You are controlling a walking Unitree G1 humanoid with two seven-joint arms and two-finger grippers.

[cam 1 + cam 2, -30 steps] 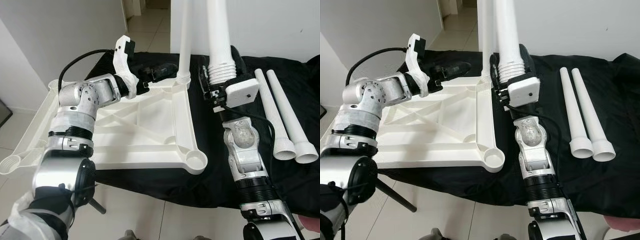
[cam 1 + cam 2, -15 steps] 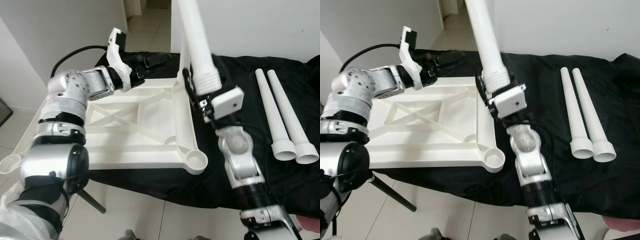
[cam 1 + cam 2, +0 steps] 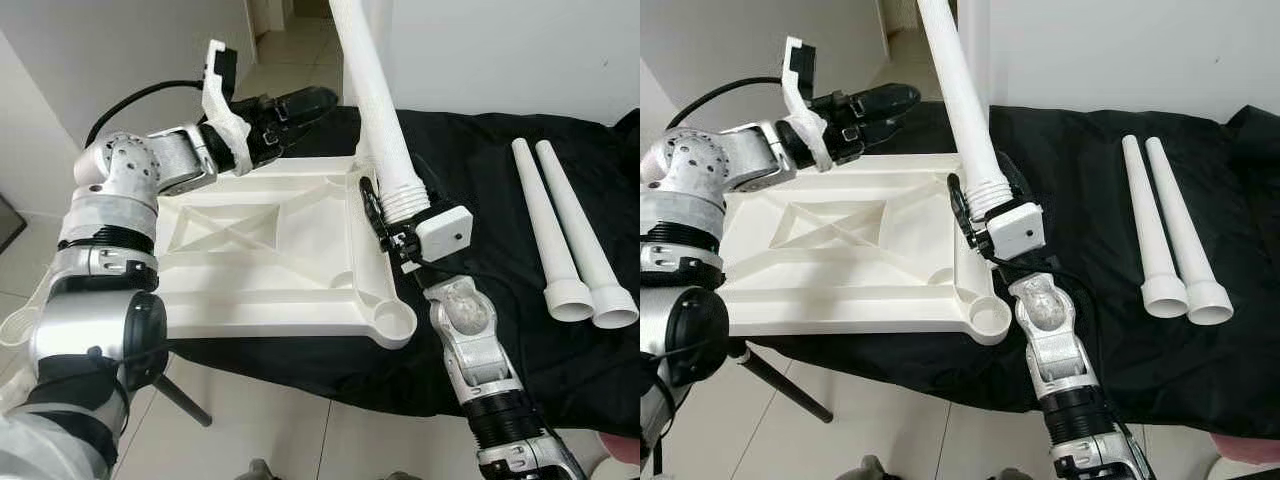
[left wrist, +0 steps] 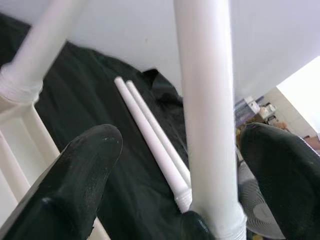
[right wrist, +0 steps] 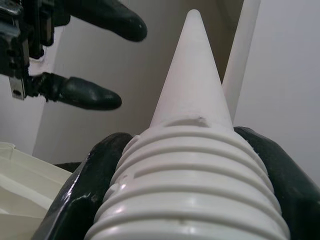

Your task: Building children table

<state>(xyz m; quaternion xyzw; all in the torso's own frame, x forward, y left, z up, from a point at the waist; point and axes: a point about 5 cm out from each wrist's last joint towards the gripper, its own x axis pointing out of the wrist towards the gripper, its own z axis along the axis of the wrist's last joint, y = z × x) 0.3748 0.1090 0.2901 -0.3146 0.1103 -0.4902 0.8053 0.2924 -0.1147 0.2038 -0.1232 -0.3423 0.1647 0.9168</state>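
A white table top (image 3: 260, 285) lies upside down on a black cloth. One white leg (image 4: 30, 55) stands screwed into its far right corner. My right gripper (image 3: 395, 215) is shut on the threaded end of a second leg (image 3: 375, 100), holding it tilted over the top's right edge, between the far corner and the empty near right socket (image 3: 392, 318). Both black fingers (image 5: 85, 200) clamp the ribbed thread. My left gripper (image 3: 300, 100) hovers open above the far edge, its fingertips pointing at the held leg and close beside it.
Two spare legs (image 3: 560, 225) lie side by side on the black cloth (image 3: 480, 150) to the right. Another empty socket (image 3: 20, 325) sits at the near left corner. A dark stand leg (image 3: 180, 400) slants over the tiled floor below.
My right gripper has carried its leg down and left to the top's right edge, tilting it. My left gripper has risen from the standing leg's base.
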